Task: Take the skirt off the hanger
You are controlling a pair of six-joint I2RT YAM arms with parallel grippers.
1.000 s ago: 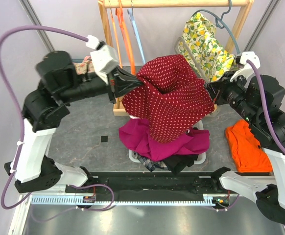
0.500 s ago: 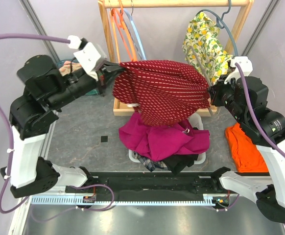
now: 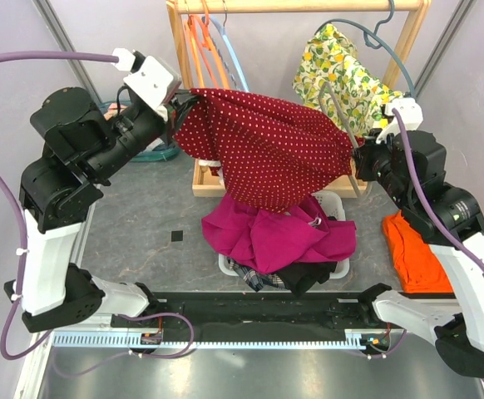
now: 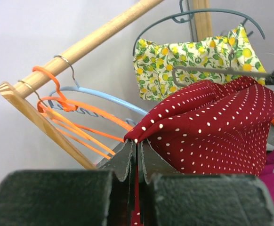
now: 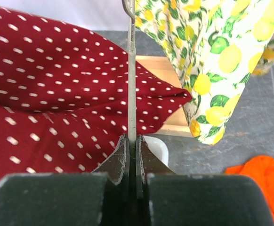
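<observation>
The skirt is dark red with white dots and hangs stretched between my two arms above the basket. My left gripper is shut on its left edge, high beside the rack; in the left wrist view a fold of skirt is pinched at the gripper. The grey metal hanger rises from my right gripper, which is shut on its thin bar. In the right wrist view the skirt drapes left of the gripper and behind the bar.
A wooden rack at the back carries orange and blue hangers and a lemon-print garment. Below the skirt a white basket holds magenta and dark clothes. An orange cloth lies at the right.
My left gripper has carried the skirt's edge up and to the left toward the rack, stretching the fabric out. My right gripper has moved slightly down, still holding the hanger.
</observation>
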